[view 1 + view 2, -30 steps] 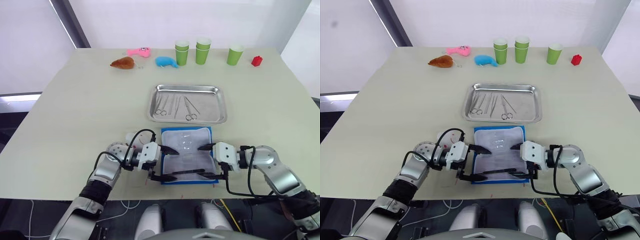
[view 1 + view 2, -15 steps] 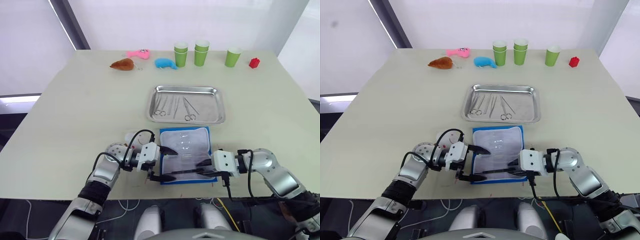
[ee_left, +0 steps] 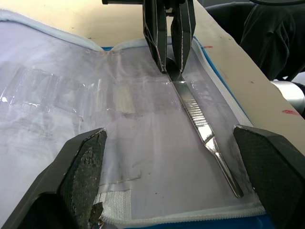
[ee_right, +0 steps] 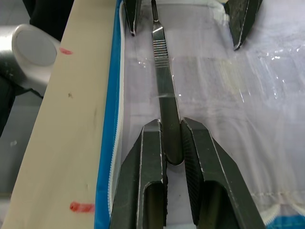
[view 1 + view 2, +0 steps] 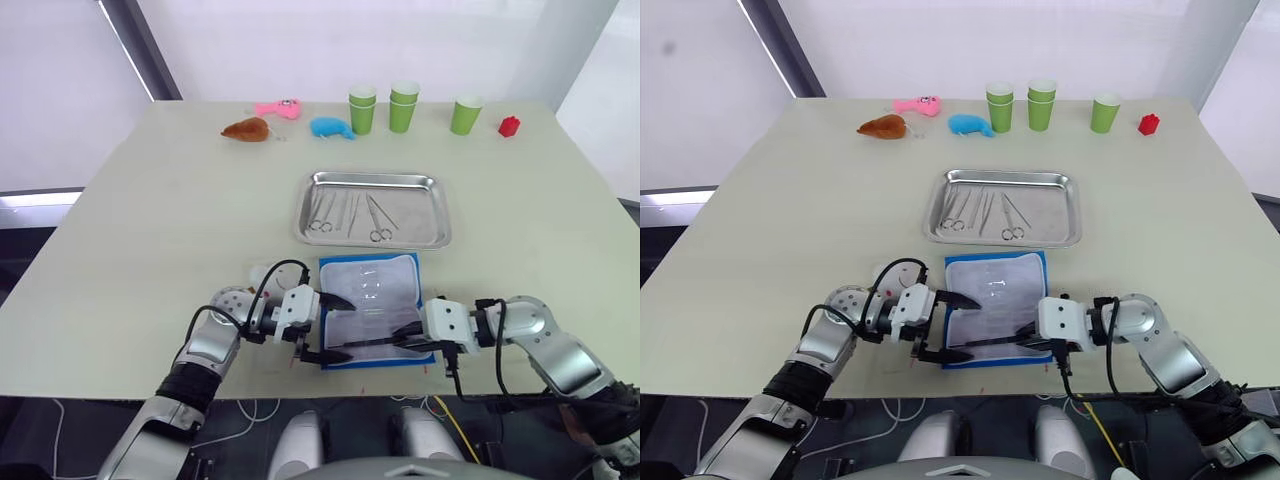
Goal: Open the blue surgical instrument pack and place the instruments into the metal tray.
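the two eye views look from the head, forward and down over the whole table, from well back, the right eye's picture shifted slightly sideways; both take in the metal tray and the open blue surgical instrument pack at the near edge. each wrist view sits close and low over the pack's lining, facing the other across it; both share one slender instrument lying between them

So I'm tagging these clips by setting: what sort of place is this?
Probably a robot test bench staged as a surgical prep table, not a clinic: a metal tray of instruments and an open blue pack share the table with green cups and small toys.
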`<state>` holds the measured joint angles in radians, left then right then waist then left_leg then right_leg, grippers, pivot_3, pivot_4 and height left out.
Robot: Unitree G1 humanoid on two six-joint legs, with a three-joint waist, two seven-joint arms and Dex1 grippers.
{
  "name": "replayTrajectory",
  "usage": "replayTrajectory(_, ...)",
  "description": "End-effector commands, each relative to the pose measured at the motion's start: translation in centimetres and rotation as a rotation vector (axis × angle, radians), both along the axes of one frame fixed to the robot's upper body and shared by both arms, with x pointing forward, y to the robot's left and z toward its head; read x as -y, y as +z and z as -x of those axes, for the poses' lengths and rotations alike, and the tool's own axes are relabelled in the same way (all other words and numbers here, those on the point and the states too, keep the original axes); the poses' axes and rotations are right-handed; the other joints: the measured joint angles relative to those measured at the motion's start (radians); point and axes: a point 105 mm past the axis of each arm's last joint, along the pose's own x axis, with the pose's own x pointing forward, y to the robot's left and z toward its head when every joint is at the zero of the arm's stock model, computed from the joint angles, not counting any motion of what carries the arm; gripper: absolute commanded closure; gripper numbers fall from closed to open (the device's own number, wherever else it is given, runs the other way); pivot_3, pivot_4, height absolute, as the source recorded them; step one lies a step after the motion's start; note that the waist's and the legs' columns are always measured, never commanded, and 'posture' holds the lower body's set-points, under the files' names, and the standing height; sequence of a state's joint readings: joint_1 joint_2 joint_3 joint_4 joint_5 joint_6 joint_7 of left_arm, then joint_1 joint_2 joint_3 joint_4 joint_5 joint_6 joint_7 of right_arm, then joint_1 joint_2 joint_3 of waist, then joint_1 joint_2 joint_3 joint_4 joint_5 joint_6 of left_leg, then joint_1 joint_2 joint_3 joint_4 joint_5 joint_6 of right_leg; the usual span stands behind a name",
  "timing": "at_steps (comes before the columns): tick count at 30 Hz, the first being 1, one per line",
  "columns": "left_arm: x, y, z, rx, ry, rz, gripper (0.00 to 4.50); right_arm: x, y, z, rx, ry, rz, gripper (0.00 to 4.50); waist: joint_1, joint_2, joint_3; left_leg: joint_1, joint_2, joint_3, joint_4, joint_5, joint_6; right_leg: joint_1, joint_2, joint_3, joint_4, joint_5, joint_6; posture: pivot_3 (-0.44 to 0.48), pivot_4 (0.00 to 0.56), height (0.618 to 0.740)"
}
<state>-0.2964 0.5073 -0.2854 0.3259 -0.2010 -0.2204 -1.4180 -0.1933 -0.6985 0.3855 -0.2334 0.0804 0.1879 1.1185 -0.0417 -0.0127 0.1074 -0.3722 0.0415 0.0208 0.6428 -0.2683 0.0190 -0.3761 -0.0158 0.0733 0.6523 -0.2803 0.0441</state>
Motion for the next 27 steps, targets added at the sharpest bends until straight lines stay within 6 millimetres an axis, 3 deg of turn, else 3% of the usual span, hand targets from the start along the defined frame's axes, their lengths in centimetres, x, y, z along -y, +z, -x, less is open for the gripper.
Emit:
replayTrajectory(1,-1.4,-4.8,2.9,-0.203,-0.016,-0.140,0.00,0.7,0.9,-0.6,0.046,-0.030,0.056,4.48,0.000,0.001,0.001,0.000,0.000,0.000,0.000,0.000,0.000,0.000,0.000,0.000,0.000,0.000,0.000,0.000,0.150,0.739)
replayTrajectory(19,-0.9,-5.1,2.7,-0.202,-0.013,-0.135,0.00,1.1,5.0,-0.2,0.135,-0.011,0.173,4.48,0.003,0.006,0.006,-0.005,0.000,-0.002,0.004,0.000,0.000,-0.002,-0.001,-0.002,0.000,0.000,0.000,0.000,0.150,0.739)
replayTrajectory(27,-0.9,-5.0,2.7,-0.200,-0.014,-0.134,0.00,2.9,5.5,-0.4,0.142,-0.041,0.232,4.48,0.003,0.007,0.006,-0.006,-0.001,-0.002,0.004,0.000,0.000,-0.003,-0.002,-0.003,0.000,0.000,0.001,0.000,0.150,0.739)
